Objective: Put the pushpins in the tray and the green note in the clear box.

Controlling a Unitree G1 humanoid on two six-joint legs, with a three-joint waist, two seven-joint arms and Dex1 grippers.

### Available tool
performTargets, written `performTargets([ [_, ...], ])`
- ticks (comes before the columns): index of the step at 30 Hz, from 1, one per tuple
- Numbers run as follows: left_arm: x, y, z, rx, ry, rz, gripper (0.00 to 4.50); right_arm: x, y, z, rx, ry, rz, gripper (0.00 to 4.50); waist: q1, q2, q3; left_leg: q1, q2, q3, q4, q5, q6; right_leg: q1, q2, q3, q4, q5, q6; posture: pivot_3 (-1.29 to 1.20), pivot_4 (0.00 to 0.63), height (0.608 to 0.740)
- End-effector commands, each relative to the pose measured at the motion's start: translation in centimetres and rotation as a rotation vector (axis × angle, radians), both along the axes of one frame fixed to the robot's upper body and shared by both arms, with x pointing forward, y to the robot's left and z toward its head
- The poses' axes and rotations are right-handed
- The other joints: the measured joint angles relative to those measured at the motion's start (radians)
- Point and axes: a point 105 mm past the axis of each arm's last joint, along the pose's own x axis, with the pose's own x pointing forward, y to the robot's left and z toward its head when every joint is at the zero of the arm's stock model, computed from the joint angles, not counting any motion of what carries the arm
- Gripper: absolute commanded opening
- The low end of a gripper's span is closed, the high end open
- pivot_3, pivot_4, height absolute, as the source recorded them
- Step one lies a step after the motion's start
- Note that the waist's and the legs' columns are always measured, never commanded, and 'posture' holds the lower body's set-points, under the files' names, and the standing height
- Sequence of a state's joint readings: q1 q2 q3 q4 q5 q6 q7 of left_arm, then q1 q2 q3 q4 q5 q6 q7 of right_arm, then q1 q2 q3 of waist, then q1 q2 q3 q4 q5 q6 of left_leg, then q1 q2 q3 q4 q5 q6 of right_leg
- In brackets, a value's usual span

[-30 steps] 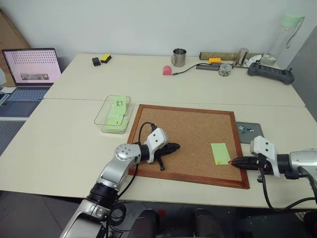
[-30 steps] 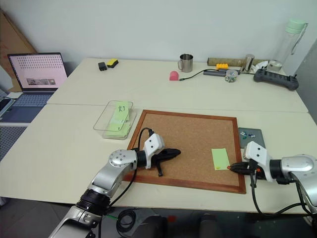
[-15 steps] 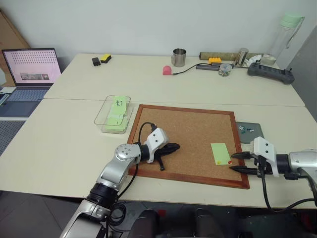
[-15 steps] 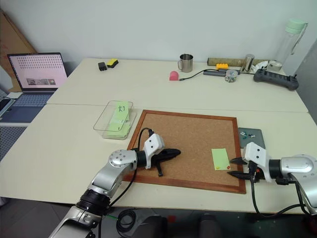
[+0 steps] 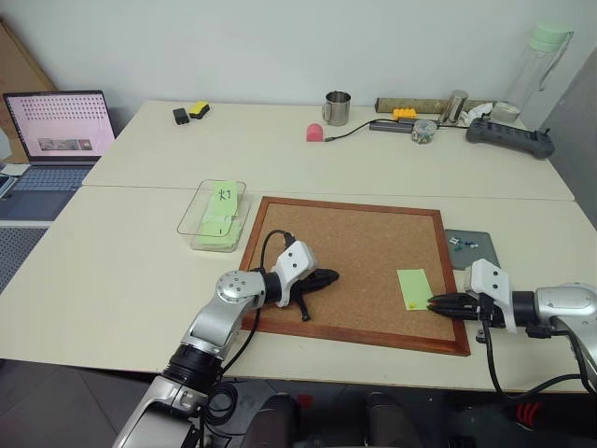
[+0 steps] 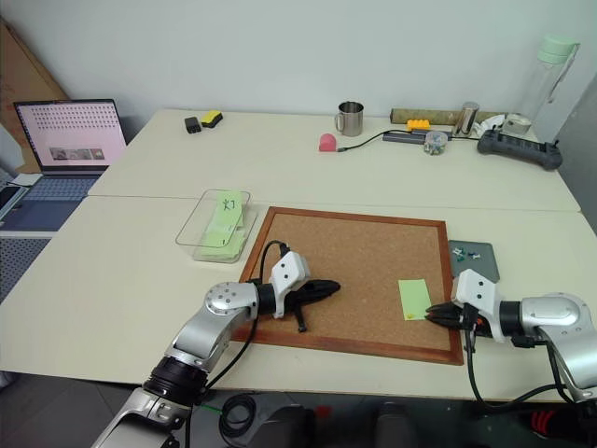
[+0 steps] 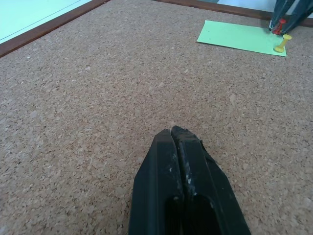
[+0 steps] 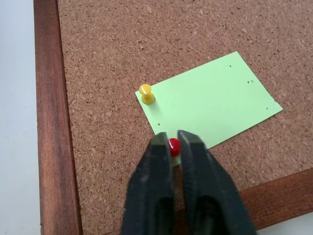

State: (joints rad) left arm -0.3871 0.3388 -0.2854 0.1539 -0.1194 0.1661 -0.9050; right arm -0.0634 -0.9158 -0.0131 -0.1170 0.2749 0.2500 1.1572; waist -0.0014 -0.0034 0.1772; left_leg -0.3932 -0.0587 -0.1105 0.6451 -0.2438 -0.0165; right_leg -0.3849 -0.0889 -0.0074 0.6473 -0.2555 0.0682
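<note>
The task is judged to be partly done. A few pushpins (image 5: 464, 244) are already seen lying in the tray (image 5: 483, 251), which sits on the bench just beside the right edge of the cork board (image 5: 354, 243). The green note (image 8: 208, 103) is still pinned to the cork near the board's lower right corner, held there by a yellow pin (image 8: 145, 92) at one corner and a red pin (image 8: 173, 145) on its near edge. The right gripper (image 8: 171, 142) is clenched on the red pin's head, so the pulling of that pin is judged to be the step in hand; the yellow pin and the note's move to the clear box (image 5: 214, 216), at the board's upper left corner, are left. Green notes are already held in that box, the topmost marked with black writing that cannot be read. The left gripper (image 7: 175, 133) is pressed shut, grasping nothing, over bare cork well apart from the note. No brand is made out.
</note>
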Motion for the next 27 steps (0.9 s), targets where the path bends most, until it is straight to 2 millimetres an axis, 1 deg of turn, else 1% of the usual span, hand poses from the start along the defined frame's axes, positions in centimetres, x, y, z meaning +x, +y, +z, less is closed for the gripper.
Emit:
performTargets([
  [1, -0.7, 0.7, -1.9, 0.051, 0.062, 0.006, 0.0, 0.3, 0.2, 0.9, 0.004, -0.038, 0.015, 0.02, 0.0, 0.0, 0.0, 0.0, 0.0, 0.0, 0.0, 0.0, 0.0, 0.0, 0.0, 0.0, 0.0, 0.0, 0.0, 0.0, 0.15, 0.74],
  [4, -0.7, 0.7, -1.9, 0.052, 0.062, 0.007, 0.0, 0.3, 0.3, 1.2, 0.013, -0.046, 0.015, 0.02, -0.001, 0.0, 0.0, 0.0, 0.0, 0.0, 0.0, 0.0, 0.0, 0.0, 0.0, 0.0, 0.0, 0.0, 0.0, 0.0, 0.15, 0.74],
  [9, -0.6, 0.9, -2.0, 0.057, 0.066, 0.013, 0.0, 0.2, 0.6, 2.8, 0.077, -0.047, 0.01, 0.02, -0.001, 0.0, 0.0, 0.0, 0.0, 0.0, 0.0, 0.0, 0.0, 0.0, 0.0, 0.0, 0.0, 0.0, 0.0, 0.0, 0.15, 0.74],
  [14, -0.7, 1.0, -2.2, 0.067, 0.071, 0.017, 0.0, 0.1, 0.1, 3.8, 0.102, -0.037, -0.011, 0.02, -0.001, 0.0, 0.0, 0.0, 0.0, 0.0, 0.0, 0.0, 0.0, 0.0, 0.0, 0.0, 0.0, 0.0, 0.0, 0.0, 0.15, 0.74],
  [17, -0.6, 1.2, -2.5, 0.083, 0.073, 0.019, 0.0, 0.3, -0.2, 4.9, 0.128, -0.044, -0.033, 0.02, 0.0, 0.0, 0.0, 0.0, 0.0, 0.0, 0.0, 0.0, 0.0, 0.0, 0.0, 0.0, 0.0, 0.0, 0.0, 0.0, 0.15, 0.74],
  [22, -0.6, 1.3, -2.6, 0.093, 0.071, 0.024, 0.0, 0.3, -0.2, 5.5, 0.171, -0.027, -0.057, 0.02, -0.001, 0.0, 0.0, 0.001, 0.001, 0.0, 0.0, 0.0, 0.0, 0.0, 0.0, 0.0, 0.0, 0.0, 0.0, 0.0, 0.15, 0.74],
  [25, -0.6, 1.3, -2.7, 0.096, 0.07, 0.025, 0.0, 0.8, -0.5, 6.1, 0.204, -0.029, -0.11, 0.02, -0.001, 0.0, 0.0, 0.0, 0.001, 0.0, 0.0, 0.0, 0.0, 0.0, 0.0, 0.0, 0.0, 0.0, 0.0, 0.0, 0.15, 0.74],
  [27, -0.6, 1.3, -2.7, 0.097, 0.07, 0.025, 0.0, 1.9, -1.6, 6.5, 0.203, -0.064, -0.191, 0.02, -0.001, 0.0, 0.0, 0.0, 0.0, 0.0, 0.0, 0.0, 0.0, 0.0, 0.0, 0.0, 0.0, 0.0, 0.0, 0.0, 0.15, 0.74],
])
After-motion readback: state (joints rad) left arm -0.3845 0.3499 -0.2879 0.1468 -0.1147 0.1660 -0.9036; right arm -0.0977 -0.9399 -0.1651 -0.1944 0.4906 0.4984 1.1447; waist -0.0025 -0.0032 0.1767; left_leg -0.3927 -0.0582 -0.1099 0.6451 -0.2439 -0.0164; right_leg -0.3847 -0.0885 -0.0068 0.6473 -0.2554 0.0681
